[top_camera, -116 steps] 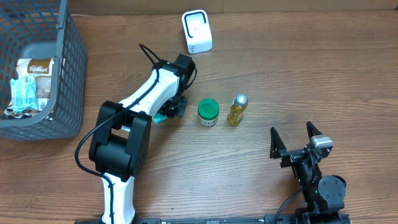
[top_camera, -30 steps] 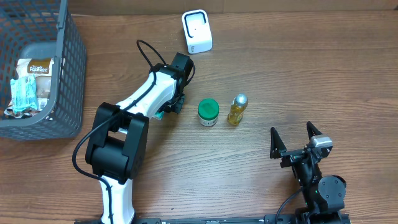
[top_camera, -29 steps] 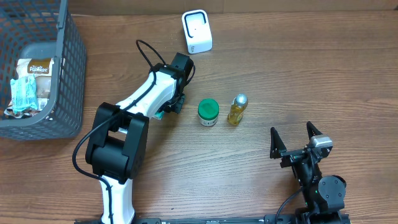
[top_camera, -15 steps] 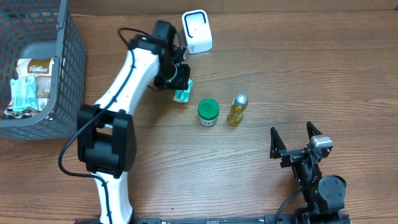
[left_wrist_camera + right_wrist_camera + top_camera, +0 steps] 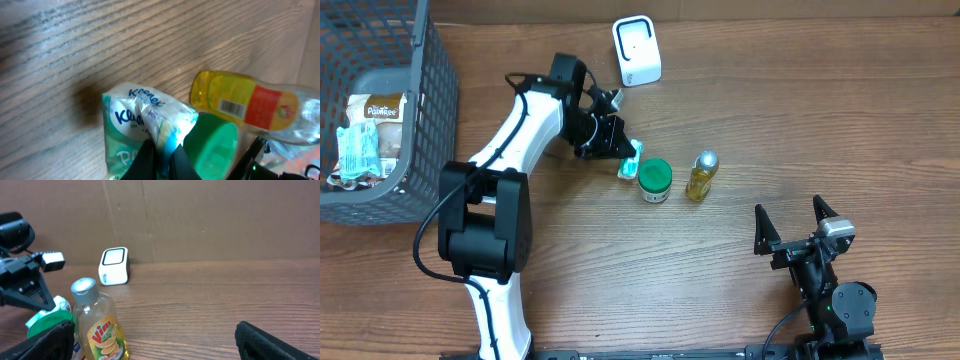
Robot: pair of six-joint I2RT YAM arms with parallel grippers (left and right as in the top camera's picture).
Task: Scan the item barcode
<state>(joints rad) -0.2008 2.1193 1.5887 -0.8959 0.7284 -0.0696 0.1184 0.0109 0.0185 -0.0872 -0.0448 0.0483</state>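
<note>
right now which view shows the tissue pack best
Left wrist: the tissue pack is close up, Kleenex print readable. Overhead shows a small teal bit beside the green lid. Right wrist shows just a corner behind that lid.

The tissue pack [image 5: 136, 116] runs off the left wrist view's bottom edge.

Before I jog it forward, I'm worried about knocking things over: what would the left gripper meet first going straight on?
Probably the green-lidded round jar. The left gripper, shut on the teal-and-white Kleenex tissue pack, points at it, with the yellow plastic bottle just beyond. Height is unclear, so it might pass over.
</note>
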